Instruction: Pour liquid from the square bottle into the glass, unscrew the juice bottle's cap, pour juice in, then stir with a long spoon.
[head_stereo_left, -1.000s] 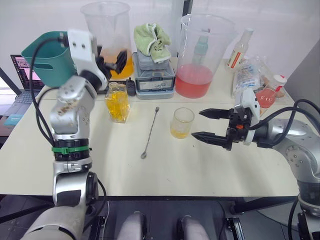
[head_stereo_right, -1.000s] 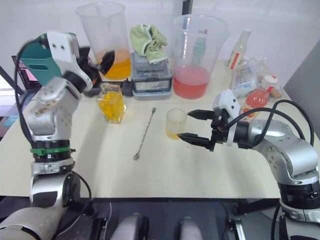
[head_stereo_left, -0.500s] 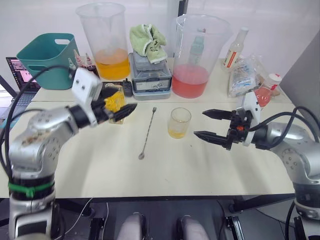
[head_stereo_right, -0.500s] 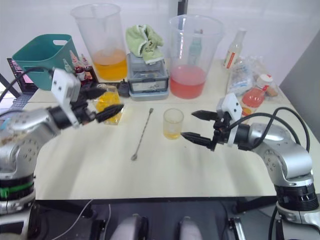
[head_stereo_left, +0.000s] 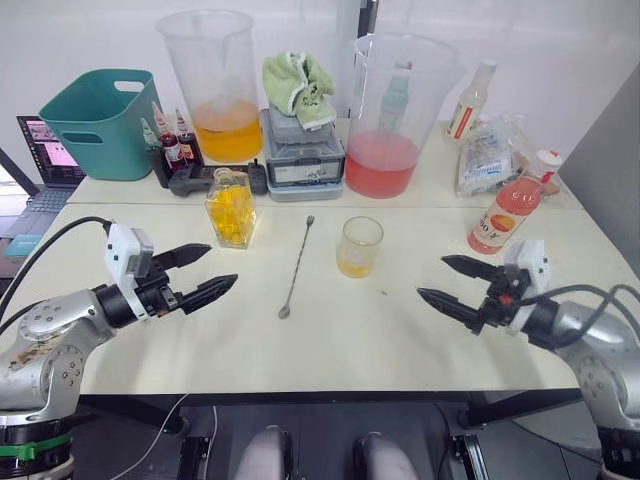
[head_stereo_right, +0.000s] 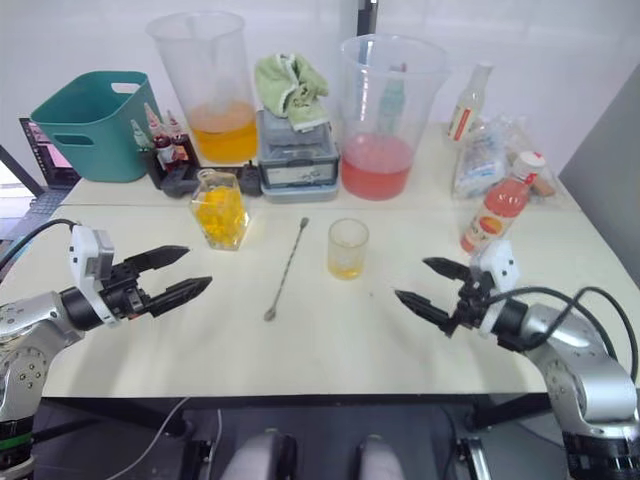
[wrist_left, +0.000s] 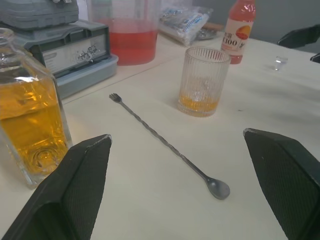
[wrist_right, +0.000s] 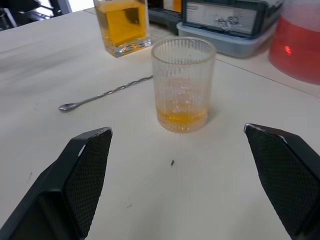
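The square bottle (head_stereo_left: 231, 207) of yellow liquid stands left of centre on the table. The glass (head_stereo_left: 360, 246) is in the middle and holds a little yellow liquid. Between them lies the long spoon (head_stereo_left: 298, 266), its bowl toward me. The juice bottle (head_stereo_left: 497, 217) stands at the right with its white cap (head_stereo_left: 548, 158) on. My left gripper (head_stereo_left: 222, 266) hovers open over the front left, pointing at the spoon and empty. My right gripper (head_stereo_left: 432, 277) is open at the front right, short of the glass (wrist_right: 183, 85), holding nothing.
Along the back stand a teal bin (head_stereo_left: 95, 120), a big beaker of orange liquid (head_stereo_left: 212, 85), a grey box (head_stereo_left: 305, 155) with a green cloth on it, a big beaker of pink liquid (head_stereo_left: 400, 115), a pale bottle (head_stereo_left: 468, 100) and a plastic bag (head_stereo_left: 490, 150).
My left arm has swung down from beside the square bottle to the front left. My right gripper has drawn back from the glass toward the front right, uncovering the juice bottle.
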